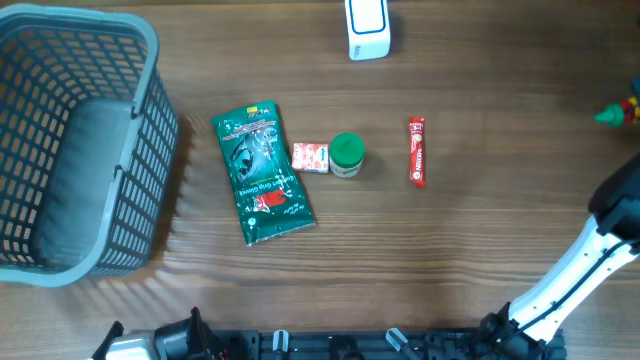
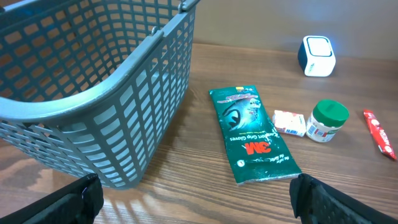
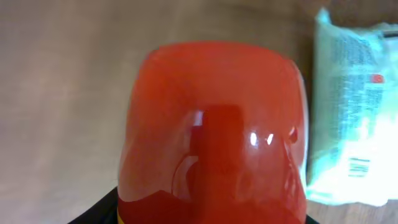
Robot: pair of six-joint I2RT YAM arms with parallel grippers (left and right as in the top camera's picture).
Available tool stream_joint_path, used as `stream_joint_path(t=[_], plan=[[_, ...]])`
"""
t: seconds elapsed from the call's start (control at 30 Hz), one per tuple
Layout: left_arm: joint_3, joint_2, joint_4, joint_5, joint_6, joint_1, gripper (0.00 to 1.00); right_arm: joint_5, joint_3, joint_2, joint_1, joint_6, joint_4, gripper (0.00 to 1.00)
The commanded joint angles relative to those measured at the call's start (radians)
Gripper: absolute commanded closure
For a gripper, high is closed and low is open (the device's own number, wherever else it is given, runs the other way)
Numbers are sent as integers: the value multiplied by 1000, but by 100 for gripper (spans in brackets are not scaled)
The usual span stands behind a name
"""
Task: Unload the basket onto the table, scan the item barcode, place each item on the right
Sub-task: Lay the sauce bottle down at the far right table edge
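Grey basket (image 1: 150, 150) at 9 o'clock holds nothing. Red bottle (image 1: 622, 110) sits at the 3 o'clock edge, long axis 9-to-3, green tip toward 9. Left gripper (image 2: 196, 191) stands wide apart. How far open the right gripper is cannot be told.

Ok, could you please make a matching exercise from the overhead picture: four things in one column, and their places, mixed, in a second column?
Things:
1. basket
2. green pouch
3. green-lidded jar
4. red stick packet

Places:
a. alone, to the right of the jar
b. far left of the view
c. just right of the small box
d. between the basket and the small box

Pairs: 1-b, 2-d, 3-c, 4-a.
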State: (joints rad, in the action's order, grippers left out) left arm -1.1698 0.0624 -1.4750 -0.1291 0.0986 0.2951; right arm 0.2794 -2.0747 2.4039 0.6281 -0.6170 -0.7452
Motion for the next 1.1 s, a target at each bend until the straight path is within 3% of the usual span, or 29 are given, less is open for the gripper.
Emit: stream_joint_path(t=[0.0, 0.1, 0.17, 0.37, 0.5, 0.73, 1.07], plan=[[1, -6, 1, -12, -2, 3, 0, 27, -11, 14, 31, 20, -2, 36], [1, -6, 1, -12, -2, 3, 0, 33, -11, 14, 41, 74, -27, 18], [1, -6, 1, -12, -2, 3, 0, 76, -17, 11, 41, 76, -74, 0], [1, -6, 1, -12, -2, 3, 0, 80, -39, -111, 38, 29, -198, 0], [1, -6, 1, -13, -2, 3, 0, -47, -39, -273, 23, -52, -272, 0], [1, -6, 1, -12, -2, 3, 0, -151, -39, -484, -103, -101, -400, 0], [1, -6, 1, -13, -2, 3, 0, -230, -38, -841, -222, -126, -741, 0]])
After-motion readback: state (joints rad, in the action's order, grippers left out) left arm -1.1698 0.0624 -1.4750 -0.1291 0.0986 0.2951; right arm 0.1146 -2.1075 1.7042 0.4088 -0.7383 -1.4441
